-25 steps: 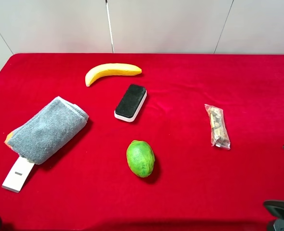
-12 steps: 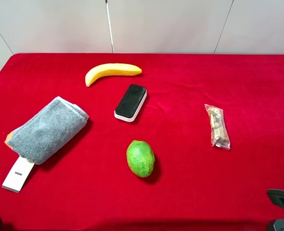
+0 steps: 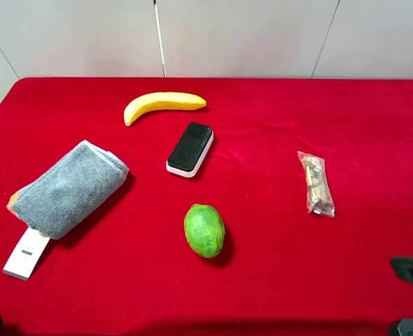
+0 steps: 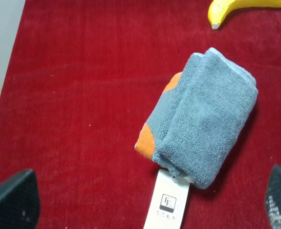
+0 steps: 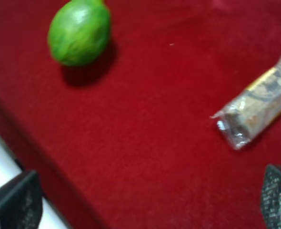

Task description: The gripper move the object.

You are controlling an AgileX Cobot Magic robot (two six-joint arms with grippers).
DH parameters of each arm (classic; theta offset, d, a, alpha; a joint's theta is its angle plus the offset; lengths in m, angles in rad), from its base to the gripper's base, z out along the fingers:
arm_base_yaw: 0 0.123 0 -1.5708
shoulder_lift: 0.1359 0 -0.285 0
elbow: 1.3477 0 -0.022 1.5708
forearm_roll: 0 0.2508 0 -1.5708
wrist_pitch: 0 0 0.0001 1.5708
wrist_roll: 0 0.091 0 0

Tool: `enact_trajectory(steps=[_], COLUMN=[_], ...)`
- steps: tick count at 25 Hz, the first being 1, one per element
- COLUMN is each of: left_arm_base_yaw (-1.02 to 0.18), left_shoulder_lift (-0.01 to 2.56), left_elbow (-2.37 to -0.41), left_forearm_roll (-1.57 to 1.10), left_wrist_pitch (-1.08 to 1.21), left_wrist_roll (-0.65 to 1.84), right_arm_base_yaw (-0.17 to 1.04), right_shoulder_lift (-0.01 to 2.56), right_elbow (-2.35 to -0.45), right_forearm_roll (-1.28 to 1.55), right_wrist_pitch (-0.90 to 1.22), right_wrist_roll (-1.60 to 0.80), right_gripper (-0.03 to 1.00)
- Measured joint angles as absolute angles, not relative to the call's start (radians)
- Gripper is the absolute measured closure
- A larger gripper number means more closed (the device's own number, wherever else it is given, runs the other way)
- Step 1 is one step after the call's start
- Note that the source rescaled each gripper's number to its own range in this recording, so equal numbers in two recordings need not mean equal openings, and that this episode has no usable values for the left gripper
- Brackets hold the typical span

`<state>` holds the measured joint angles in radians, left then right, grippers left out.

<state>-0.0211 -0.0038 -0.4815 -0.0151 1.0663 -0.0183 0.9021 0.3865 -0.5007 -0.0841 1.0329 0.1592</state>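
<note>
Green fruit [image 3: 204,230], oval, mottled; lying free on red cloth [image 3: 262,280] near the front middle, touched by nothing. Black-and-white eraser block [image 3: 190,149] just behind it; yellow banana [image 3: 163,105] farther back. Clear snack packet [image 3: 316,183] well apart to the right. Folded grey towel [image 3: 70,187] at far left, over a white tag [image 3: 26,254]. Right gripper [image 5: 150,202]: fingers spread wide, empty, apart from the fruit, by a blurred wrist view. Left gripper [image 4: 145,200]: fingers likewise wide, empty, above the towel.
</note>
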Motion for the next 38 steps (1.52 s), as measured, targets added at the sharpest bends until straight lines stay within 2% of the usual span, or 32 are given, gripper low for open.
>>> enact_trajectory(steps=[16, 23, 27, 38], left_arm_base_yaw=[-0.021, -0.021, -0.021, -0.021], left_shoulder_lift=[-0.004, -0.004, -0.004, -0.004], left_elbow=[-0.482, -0.482, -0.482, -0.482], left_forearm_roll=[-0.015, -0.015, -0.015, -0.015], left_wrist_pitch=[1.066, 1.066, 1.066, 1.066], left_wrist_roll=[-0.018, -0.018, -0.018, -0.018], right_arm_base_yaw=[0.43, 0.272, 0.238, 0.238], right_shoulder_lift=[0.106, -0.004, -0.006, -0.006], right_elbow=[-0.499, -0.496, -0.496, -0.496], right_forearm_roll=[-0.056, -0.03, -0.02, -0.019], right_wrist_pitch=[1.034, 1.029, 1.028, 1.028], right_wrist_roll=[0.105, 0.067, 0.054, 0.052], right_gripper=[-0.03, -0.03, -0.03, -0.03])
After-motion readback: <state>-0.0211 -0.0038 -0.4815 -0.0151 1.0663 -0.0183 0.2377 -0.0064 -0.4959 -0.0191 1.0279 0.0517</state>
